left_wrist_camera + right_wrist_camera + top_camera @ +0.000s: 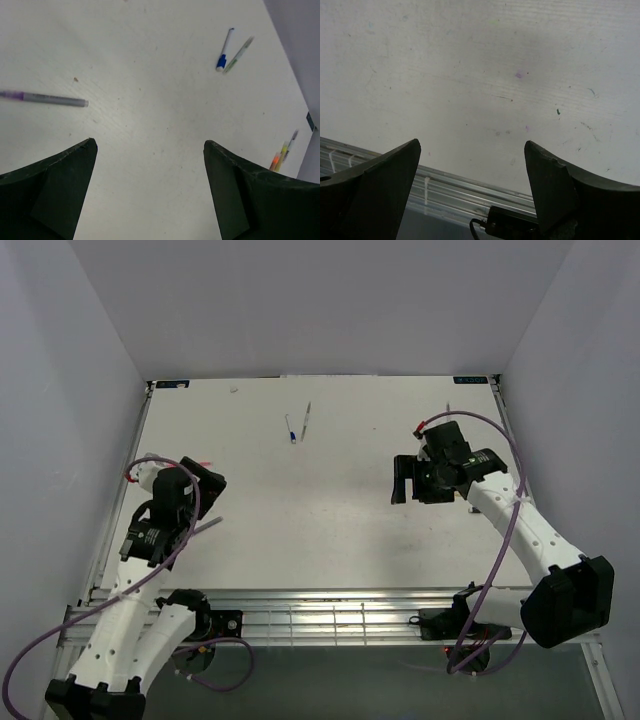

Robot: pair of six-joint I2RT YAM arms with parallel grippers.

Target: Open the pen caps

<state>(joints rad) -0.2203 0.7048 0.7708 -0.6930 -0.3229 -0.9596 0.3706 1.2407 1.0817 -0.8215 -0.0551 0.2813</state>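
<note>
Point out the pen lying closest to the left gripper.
The grey pen with the purple end, just beyond the left gripper; the blue-capped pen and green pen lie much farther off.

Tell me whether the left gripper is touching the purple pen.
Apart. The left wrist view shows the purple pen lying on bare table, clear of the left gripper, whose open fingers hold nothing.
</note>
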